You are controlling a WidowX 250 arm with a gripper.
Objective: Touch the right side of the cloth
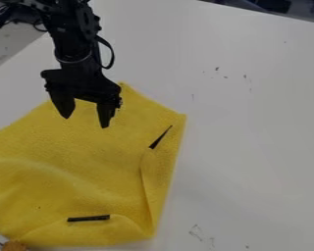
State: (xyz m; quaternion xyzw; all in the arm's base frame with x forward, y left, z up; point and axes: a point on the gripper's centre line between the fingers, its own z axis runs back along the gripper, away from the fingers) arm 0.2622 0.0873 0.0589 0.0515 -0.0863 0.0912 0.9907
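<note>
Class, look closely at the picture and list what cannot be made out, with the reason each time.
All in the camera view:
- Left part of the cloth: cut off by the left edge.
- Top of the arm: cut off by the top edge.
- What the orange thing is: cut off by the bottom edge.
- What the black strips are: too small.
- Whether the gripper touches the cloth: the slanted angle obscures any gap.

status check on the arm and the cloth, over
Black two-finger gripper open, over upper part of yellow fabric cloth. Cloth spread, creased near right edge. Possibly in the way: tapered black sliver on right side.
</note>
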